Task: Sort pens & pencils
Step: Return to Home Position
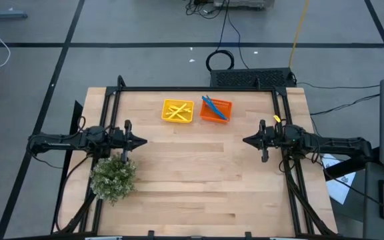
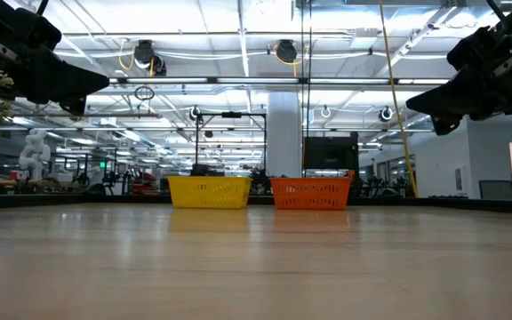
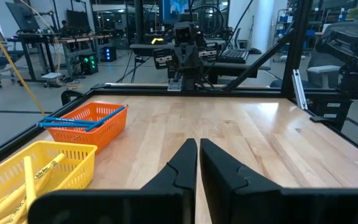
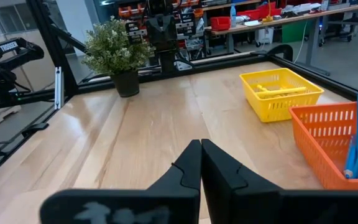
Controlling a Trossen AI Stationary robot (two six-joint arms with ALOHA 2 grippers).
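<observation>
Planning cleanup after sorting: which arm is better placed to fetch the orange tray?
Right, probably: the orange tray lies nearer the right pincer than the left pincer, which is closer to the yellow tray.

Both arms stretch level inward from the desk's left and right edges, facing each other. The left pincer (image 1: 140, 141) and the right pincer (image 1: 247, 141) hover above the desk, each with fingers pressed together.
</observation>
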